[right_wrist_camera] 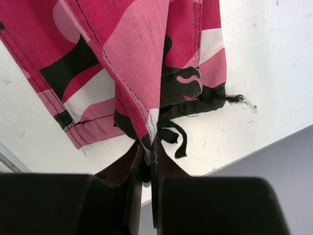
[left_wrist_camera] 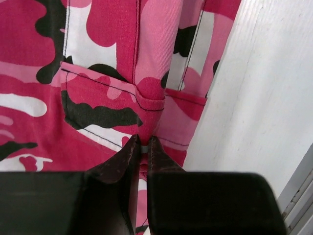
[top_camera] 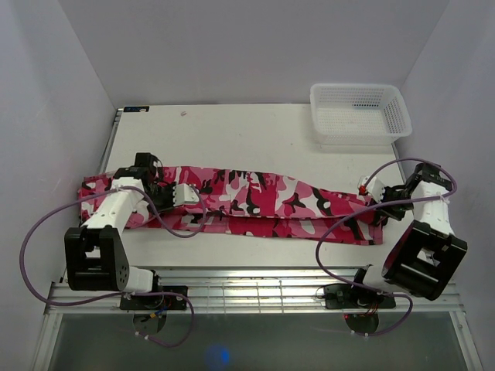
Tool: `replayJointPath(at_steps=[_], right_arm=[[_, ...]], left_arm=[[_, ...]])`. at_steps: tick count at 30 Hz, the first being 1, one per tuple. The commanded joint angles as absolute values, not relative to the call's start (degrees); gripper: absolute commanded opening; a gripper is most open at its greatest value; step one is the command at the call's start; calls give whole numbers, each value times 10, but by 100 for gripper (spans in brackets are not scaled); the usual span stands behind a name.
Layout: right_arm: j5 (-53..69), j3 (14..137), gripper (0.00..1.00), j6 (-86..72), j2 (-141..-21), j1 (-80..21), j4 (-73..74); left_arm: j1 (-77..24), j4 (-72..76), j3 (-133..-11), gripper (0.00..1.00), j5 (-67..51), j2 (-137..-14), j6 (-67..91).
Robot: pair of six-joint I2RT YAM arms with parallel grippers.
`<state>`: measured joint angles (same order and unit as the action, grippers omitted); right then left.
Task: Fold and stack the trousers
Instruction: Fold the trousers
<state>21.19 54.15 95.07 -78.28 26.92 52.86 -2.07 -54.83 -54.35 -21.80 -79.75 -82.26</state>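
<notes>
White bench inside a plain pale-walled booth, with metal rails along the near edge where the two arms are bolted on. A white mesh basket sits in the far right corner, well apart from everything else.

The trousers are laid out long-ways across the near half of the bench, running pretty much from the left edge to the right edge. They look doubled over along their length, with one layer on top of another, and there's a gentle hump in the far edge around the middle. Pink, red, white and black camo all over.

The left fingers are holding the cloth up off the bench, well in from its left end. From the left wrist camera the left fingers are pinched nearly together, with only a sliver of a gap and a bit of fabric caught in it, right below a stitched pocket flap. Bare bench shows just to the right of the cloth there.

The right fingers are at the other end. In the right wrist view the right fingers are clamped tight on the leg hem, and the cloth hangs bunched from the tips. A black drawstring tie dangles just beside them, and another frayed black cord end lies out on the bench.

Purple cables loop off both arms.
</notes>
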Motion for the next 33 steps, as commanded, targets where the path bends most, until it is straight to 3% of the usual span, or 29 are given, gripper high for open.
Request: replayJointPath(at_steps=[1,16,28,33], right_arm=[[223,554,8,1006,-743,267,579],[127,381,8,1073,-714,264,488],[186,551,8,1011,-762,266,555],[182,557,8,1062,-716,274,600]], left_arm=[[23,-606,-560,0,-200,-763,-881],[58,-513,-418,0,-129,-816,-898],[67,-605,-619,0,-238,-826,-822],[69,-648,-595,0,-240,-765,-863]])
